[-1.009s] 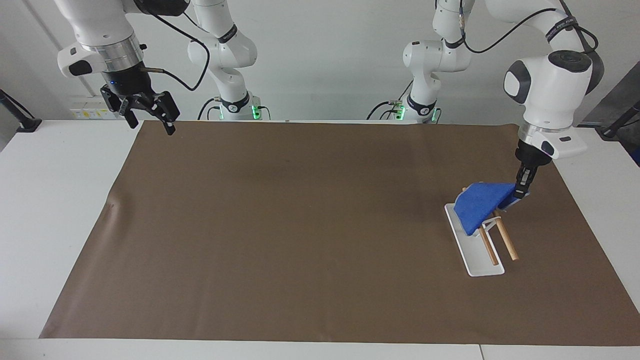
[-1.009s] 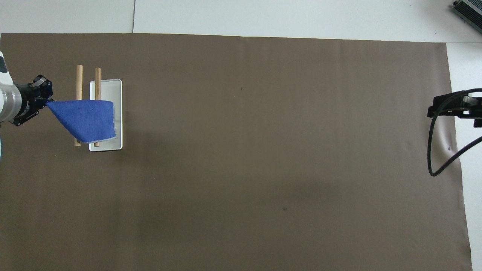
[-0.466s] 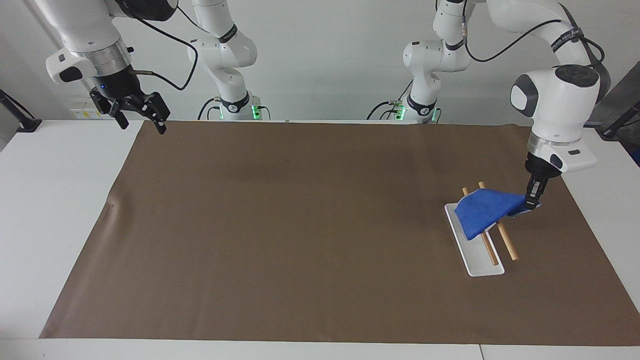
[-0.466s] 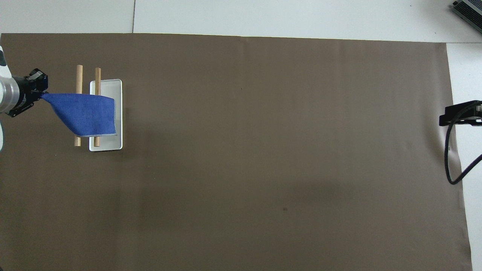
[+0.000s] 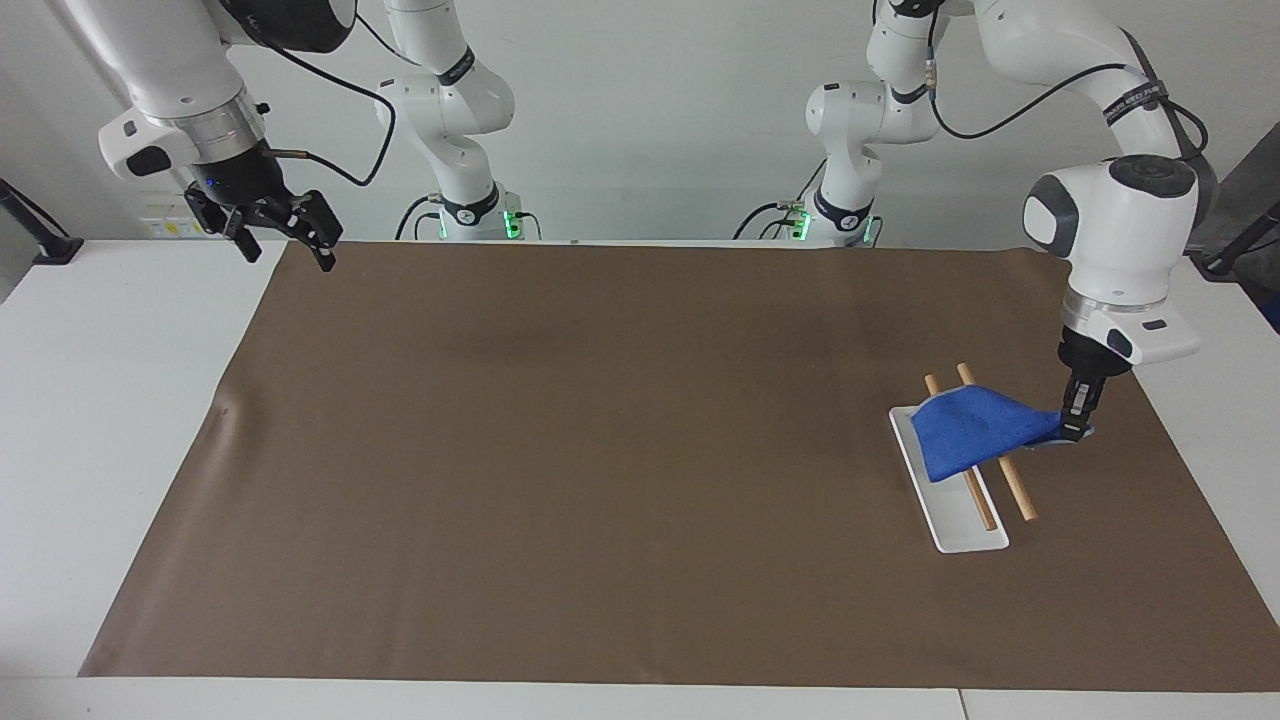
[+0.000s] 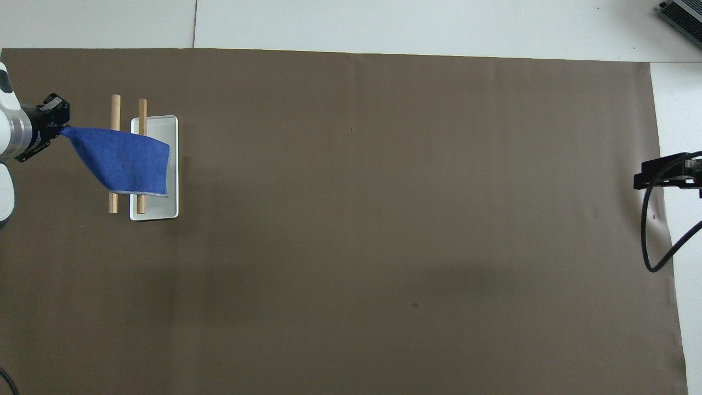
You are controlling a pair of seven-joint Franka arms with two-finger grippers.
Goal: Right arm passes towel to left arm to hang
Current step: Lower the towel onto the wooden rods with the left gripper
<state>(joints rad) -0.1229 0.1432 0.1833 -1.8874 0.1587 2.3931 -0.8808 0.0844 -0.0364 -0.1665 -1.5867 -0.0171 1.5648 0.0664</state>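
Compared with a second ago, the left hand (image 5: 1072, 428) has dropped lower and drawn outward toward the desk's edge at the right of the facing view, pulling the towel (image 5: 975, 434) flatter over the two wooden rails (image 5: 1008, 475) of the rack, so more of the rails' upper ends now shows above the cloth. The right hand (image 5: 283, 225) has stayed near the upper left corner of the facing view, and hangs over the corner of the brown mat (image 5: 600, 450), its fingers spread apart and holding nothing; in the overhead view only its black tip (image 6: 666, 173) and a looping cable show at the right edge. The left hand is pinched shut on one corner of the towel, well above the mat just beside the rack. The towel is bright blue with a pale edge along its lower border; it stretches from that pinched corner across both rails and hangs down over the white tray base (image 5: 960, 535) of the rack, a taut triangle narrowing toward the hand. In the overhead view the rack (image 6: 153, 211) sits at the upper left, close to the mat's left edge. The whole middle and lower spread of the mat lies open, and bare white desk (image 5: 110, 400) runs along the mat's borders at both sides and the bottom of the facing view.
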